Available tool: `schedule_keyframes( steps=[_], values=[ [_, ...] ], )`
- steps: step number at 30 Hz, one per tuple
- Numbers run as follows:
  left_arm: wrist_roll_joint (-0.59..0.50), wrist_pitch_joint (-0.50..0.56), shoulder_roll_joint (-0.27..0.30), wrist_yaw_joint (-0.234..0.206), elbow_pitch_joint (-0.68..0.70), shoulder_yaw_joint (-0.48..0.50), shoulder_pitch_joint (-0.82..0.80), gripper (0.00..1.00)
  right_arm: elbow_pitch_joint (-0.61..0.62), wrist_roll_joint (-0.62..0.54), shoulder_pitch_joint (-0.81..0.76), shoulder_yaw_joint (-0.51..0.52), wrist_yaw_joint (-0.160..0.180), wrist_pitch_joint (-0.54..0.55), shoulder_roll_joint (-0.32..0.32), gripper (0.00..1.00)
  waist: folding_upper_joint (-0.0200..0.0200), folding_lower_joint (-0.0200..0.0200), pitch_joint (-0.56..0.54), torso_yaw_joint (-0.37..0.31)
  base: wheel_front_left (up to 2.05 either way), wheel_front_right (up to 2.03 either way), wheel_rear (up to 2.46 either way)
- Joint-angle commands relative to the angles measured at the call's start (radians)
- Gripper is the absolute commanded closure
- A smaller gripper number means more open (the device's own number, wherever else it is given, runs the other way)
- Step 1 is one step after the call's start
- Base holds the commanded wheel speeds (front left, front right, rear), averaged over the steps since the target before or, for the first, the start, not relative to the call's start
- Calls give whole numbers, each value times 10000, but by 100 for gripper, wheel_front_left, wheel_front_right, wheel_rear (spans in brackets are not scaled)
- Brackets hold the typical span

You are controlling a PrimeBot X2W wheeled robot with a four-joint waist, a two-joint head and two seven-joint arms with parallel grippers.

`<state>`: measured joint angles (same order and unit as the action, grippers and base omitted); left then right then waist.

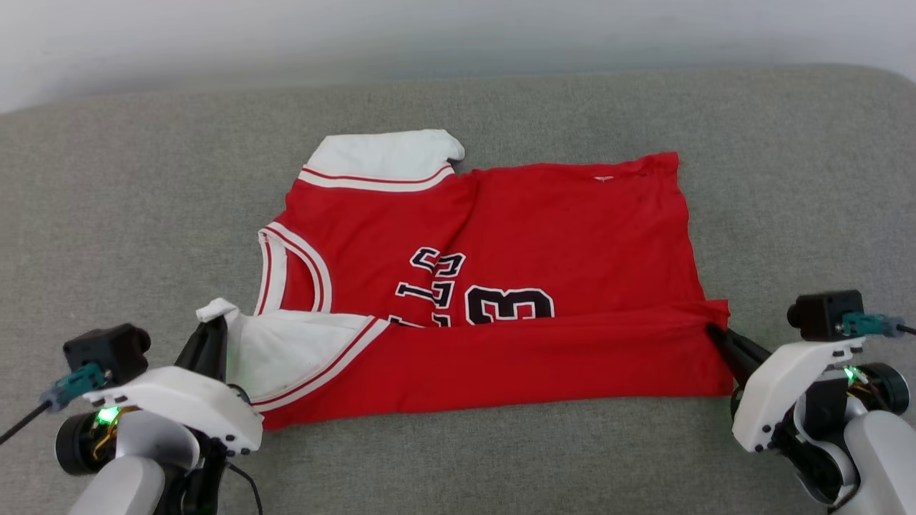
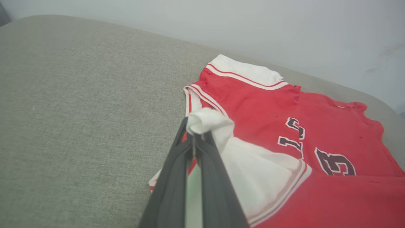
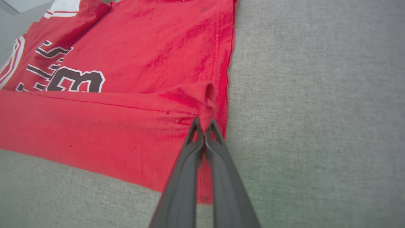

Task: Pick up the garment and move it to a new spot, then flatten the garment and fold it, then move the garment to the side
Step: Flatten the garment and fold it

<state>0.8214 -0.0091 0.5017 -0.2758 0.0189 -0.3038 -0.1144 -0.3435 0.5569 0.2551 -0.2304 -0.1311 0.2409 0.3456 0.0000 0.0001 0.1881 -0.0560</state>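
Note:
The garment (image 1: 501, 286) is a red T-shirt with white sleeves and a dark number print, lying on the grey cushion with its near edge folded over the front. At the lower left, my left gripper (image 1: 213, 320) is shut on the white sleeve tip, which bunches at its fingertips (image 2: 192, 133). My right gripper (image 1: 712, 330) is shut on the red hem corner at the lower right; the cloth puckers there in the right wrist view (image 3: 204, 125). The garment (image 2: 284, 126) spreads rightward in the left wrist view, and in the right wrist view the garment (image 3: 126, 79) fills the upper left.
A grey upholstered cushion (image 1: 107, 214) carries everything, with bare fabric on all sides of the shirt. A pale wall (image 1: 458, 36) runs behind its far edge. The cushion's rounded back corner shows at the upper right (image 1: 880, 86).

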Motion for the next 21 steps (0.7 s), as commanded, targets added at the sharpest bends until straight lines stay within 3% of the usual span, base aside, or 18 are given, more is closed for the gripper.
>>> schedule_keyframes(
  steps=[1, 9, 10, 11, 12, 13, 21],
  values=[
    [-144, 69, -38, 140, -384, -119, -513, 100, -107, -230, 399, -10, 7, 76, -101, 100, 0, -1, 504, -154, 0, 0, 0],
    [58, 572, -452, 779, -2076, -645, -1708, 100, -1005, -665, 1353, -459, 7, -176, -420, 99, 0, -1, 1058, -286, 0, 0, 0],
    [120, 695, -508, 846, -2302, -720, -1772, 100, -1161, -657, 1381, -513, 7, -217, -465, 72, 0, -1, 1077, -290, 0, 0, 0],
    [158, 790, -542, 911, -2504, -781, -1828, 78, -1292, -668, 1416, -588, 7, -294, -483, 33, 0, -1, 1093, -293, 0, 0, 0],
    [205, 806, -565, 982, -2692, -775, -1919, 35, -1417, -666, 1460, -665, 7, -345, -517, 0, 0, -1, 1107, -306, 0, 0, 0],
    [249, 780, -591, 1024, -2866, -768, -2010, 0, -1525, -634, 1470, -745, 7, -421, -540, 0, 0, -1, 1113, -323, 0, 0, 0],
    [445, 747, -558, 1173, -3492, -691, -1822, 0, -1572, -542, 1228, -1085, 5, -1888, -355, 0, 0, -1, 420, -387, 0, 0, 0]
  ],
)
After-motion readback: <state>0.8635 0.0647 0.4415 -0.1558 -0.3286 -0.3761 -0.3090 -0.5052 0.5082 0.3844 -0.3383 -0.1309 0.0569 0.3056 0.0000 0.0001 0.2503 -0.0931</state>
